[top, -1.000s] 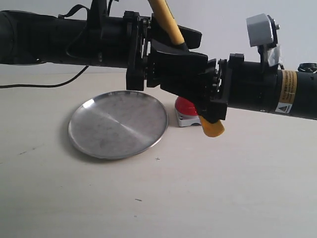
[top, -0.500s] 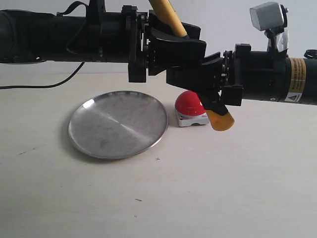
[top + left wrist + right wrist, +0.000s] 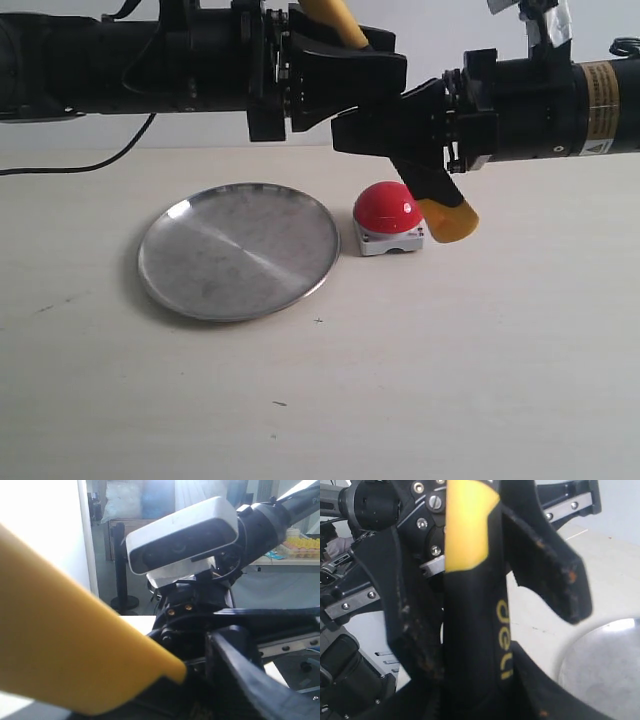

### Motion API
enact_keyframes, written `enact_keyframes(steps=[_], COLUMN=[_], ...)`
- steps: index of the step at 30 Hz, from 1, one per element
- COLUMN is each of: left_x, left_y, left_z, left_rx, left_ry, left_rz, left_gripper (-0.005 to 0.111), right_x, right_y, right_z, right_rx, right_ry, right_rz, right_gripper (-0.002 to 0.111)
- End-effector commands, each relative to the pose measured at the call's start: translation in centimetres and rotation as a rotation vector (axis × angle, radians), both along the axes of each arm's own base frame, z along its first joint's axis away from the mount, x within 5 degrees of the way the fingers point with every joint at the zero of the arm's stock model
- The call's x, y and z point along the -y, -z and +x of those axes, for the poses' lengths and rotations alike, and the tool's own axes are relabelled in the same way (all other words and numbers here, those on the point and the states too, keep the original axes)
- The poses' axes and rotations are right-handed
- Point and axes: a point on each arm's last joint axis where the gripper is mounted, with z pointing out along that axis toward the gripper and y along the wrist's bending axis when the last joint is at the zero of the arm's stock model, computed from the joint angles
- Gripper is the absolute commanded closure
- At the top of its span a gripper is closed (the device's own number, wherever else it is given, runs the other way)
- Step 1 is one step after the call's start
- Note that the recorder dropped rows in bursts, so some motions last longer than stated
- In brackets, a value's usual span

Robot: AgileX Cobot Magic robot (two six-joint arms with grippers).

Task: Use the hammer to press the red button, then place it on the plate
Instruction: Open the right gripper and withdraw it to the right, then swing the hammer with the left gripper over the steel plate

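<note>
The hammer hangs tilted in the air, its yellow end (image 3: 447,221) just right of the red button (image 3: 387,206), close to its dome. My right gripper (image 3: 415,160) is shut on the black "deli" part of the handle (image 3: 470,630). My left gripper (image 3: 345,75) is higher up, its jaws closed on the yellow shaft (image 3: 75,645). The hammer head is out of view above. The plate (image 3: 240,250) lies left of the button with nothing on it; its rim (image 3: 570,655) shows below the right gripper.
Both arms stretch level across the scene above the table (image 3: 420,380) and meet over the button. A black cable (image 3: 120,160) trails at the back left. The right arm's white wrist camera (image 3: 180,540) sits close in front of the left wrist camera.
Both arms have risen. My right gripper has moved up and to the right with the hammer, so the red button now shows in full. The left gripper has closed on the shaft.
</note>
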Motion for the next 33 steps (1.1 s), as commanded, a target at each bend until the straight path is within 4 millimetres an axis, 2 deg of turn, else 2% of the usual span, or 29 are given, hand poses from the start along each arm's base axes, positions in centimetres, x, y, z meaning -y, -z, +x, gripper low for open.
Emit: enact_keyframes(steps=[1,5,10,12,15,24,28,33], left_x=[0.2,0.2,0.0,-0.1,-0.5,-3.0,-3.2,-3.5], left_y=[-0.1,-0.1,-0.1,-0.1,-0.1,0.0,0.5,2.1], left_z=[-0.6,-0.6,-0.5,-0.4,-0.1,2.0,2.3,3.1], left_rx=[0.072,0.070,0.037,0.019,-0.014,-0.095,-0.083,-0.073], left_ry=[0.044,0.044,0.039,0.035,0.022,-0.087,-0.122,-0.218], left_rz=[0.016,0.016,0.018,0.019,0.020,0.037,0.088,0.263], left_gripper=[0.107,0.107,0.107,0.107,0.107,0.107,0.107,0.107], right_x=[0.5,0.5,0.5,0.7,1.4,5.9,6.2,6.2], right_y=[-2.0,-1.9,-2.0,-2.0,-2.0,-1.2,-1.2,-1.0], right_z=[1.1,1.1,1.1,1.2,1.4,2.4,2.4,2.4], right_rx=[-0.070,-0.090,-0.090,-0.086,-0.080,-0.102,-0.096,-0.069], right_ry=[0.112,0.113,0.114,0.118,0.133,0.243,0.248,0.237], right_rz=[0.135,0.138,0.140,0.140,0.127,0.057,0.049,0.028], right_gripper=[0.101,0.078,0.039,0.030,0.029,0.029,0.029,0.033])
